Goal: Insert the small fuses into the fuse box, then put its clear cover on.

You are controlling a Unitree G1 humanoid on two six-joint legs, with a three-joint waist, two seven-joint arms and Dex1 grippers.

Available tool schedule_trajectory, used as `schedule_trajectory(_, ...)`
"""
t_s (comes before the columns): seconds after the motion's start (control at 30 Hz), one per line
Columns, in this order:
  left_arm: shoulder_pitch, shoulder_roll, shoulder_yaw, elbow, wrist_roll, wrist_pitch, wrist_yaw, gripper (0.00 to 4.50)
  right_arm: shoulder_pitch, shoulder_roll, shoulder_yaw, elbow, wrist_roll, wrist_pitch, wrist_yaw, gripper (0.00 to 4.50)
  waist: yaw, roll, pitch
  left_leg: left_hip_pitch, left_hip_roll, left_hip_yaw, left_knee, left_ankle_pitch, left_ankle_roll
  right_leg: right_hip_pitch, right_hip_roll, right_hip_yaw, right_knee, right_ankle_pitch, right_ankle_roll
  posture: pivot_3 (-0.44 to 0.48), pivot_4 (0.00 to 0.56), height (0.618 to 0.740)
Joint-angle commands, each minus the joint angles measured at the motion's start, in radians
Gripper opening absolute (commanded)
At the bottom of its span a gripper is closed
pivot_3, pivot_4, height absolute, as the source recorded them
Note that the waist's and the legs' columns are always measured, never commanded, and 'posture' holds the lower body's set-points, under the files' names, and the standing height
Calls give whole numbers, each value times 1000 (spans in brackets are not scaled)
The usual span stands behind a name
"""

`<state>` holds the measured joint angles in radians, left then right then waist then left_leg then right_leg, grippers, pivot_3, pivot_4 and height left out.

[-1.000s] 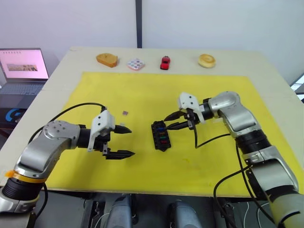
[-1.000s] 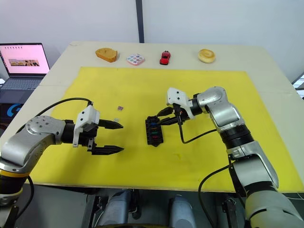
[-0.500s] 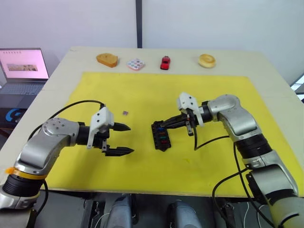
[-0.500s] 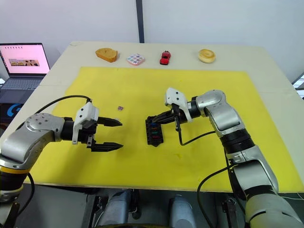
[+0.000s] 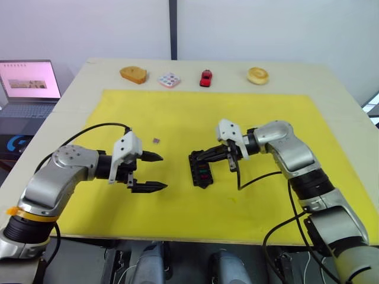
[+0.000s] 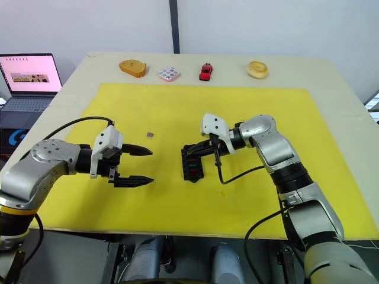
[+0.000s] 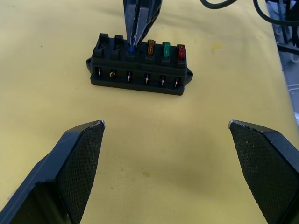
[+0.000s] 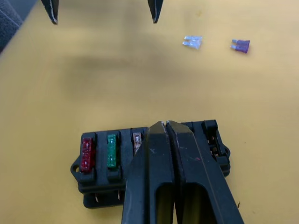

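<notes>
The black fuse box [image 5: 200, 170] lies mid-mat, with red [image 8: 87, 154], green [image 8: 111, 150] and amber [image 8: 137, 140] small fuses seated in a row. My right gripper [image 5: 198, 157] is shut. Its tips bear down on a blue fuse [image 7: 131, 48] in the slot beside the amber one. To the box's left, my left gripper [image 5: 161, 172] hovers open with nothing in it. A purple fuse [image 5: 156, 141] and a grey fuse [image 8: 192, 41] lie loose on the mat beyond the left gripper. The clear cover is out of view.
The yellow mat [image 5: 177, 112] covers most of the table. Along the far edge stand an orange block [image 5: 132, 73], a white tile with coloured dots [image 5: 169, 79], a red toy car [image 5: 205, 77] and a tan ring [image 5: 257, 75]. A laptop [image 5: 29, 83] sits off the left.
My right gripper's fingers have shut and moved slightly left at the fuse box. The left gripper has barely shifted and stays open.
</notes>
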<state>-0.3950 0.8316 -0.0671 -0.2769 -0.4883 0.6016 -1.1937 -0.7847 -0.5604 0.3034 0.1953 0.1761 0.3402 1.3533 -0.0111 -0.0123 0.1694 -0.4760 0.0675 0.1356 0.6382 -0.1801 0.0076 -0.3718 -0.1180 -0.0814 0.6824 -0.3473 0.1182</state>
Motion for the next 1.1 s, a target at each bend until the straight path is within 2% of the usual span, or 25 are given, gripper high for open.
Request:
schedule_trajectory(0.03,-2,10,16,-25,-8,-6,4,4500,0,-1,2,2,-13,-22,-3,70,0,0,0,0,0,0,0,0,0,0,0,0,0,0,0,0,150,740)
schedule_trajectory(0.83,5,8,16,-17,8,-29,6,4500,48,-21,55,56,-63,-9,11,70,2,0,-1,1,0,0,0,0,0,2,0,0,0,0,0,0,150,740)
schedule_trajectory(1.1,14,10,18,-17,9,-39,9,4500,51,-24,63,63,-65,-6,19,70,2,0,-1,7,0,0,0,0,0,4,0,0,-1,0,0,0,150,740)
